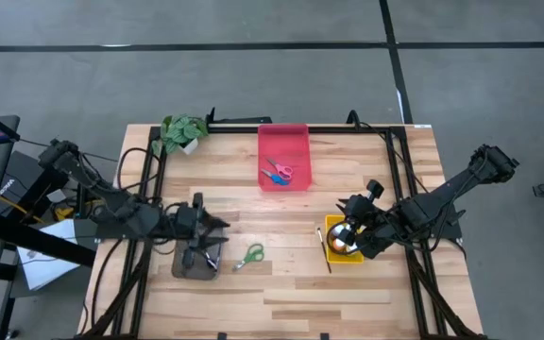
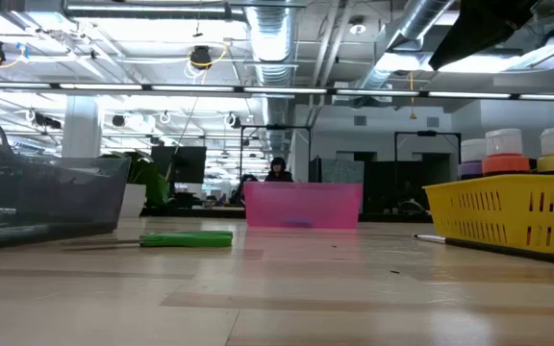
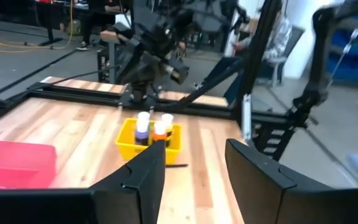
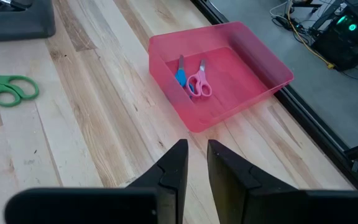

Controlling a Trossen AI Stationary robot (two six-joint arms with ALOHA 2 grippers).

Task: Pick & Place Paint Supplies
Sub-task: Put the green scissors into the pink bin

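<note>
Green scissors (image 1: pixel 250 255) lie flat on the wood between the grey tray (image 1: pixel 189 264) and the yellow tray (image 1: pixel 333 253). Paint bottles (image 3: pixel 153 127) stand upright in the yellow tray. A thin brush (image 1: pixel 324 250) lies on the table along that tray's left side. Pink scissors (image 4: pixel 199 84) and blue scissors (image 4: pixel 180 74) lie in the red tray (image 1: pixel 296 142). My left gripper (image 3: pixel 194 152) hovers open above the grey tray (image 2: pixel 37 202), pointing level toward the yellow tray, with nothing between its fingers. My right gripper (image 4: pixel 196 165) hangs over the yellow tray, its fingers a narrow gap apart and empty.
A small green potted plant (image 1: pixel 182 132) stands at the far left corner. A black frame rail (image 1: pixel 348 129) runs around the table's edges. Bare wood lies in the middle and along the near edge (image 1: pixel 281 302).
</note>
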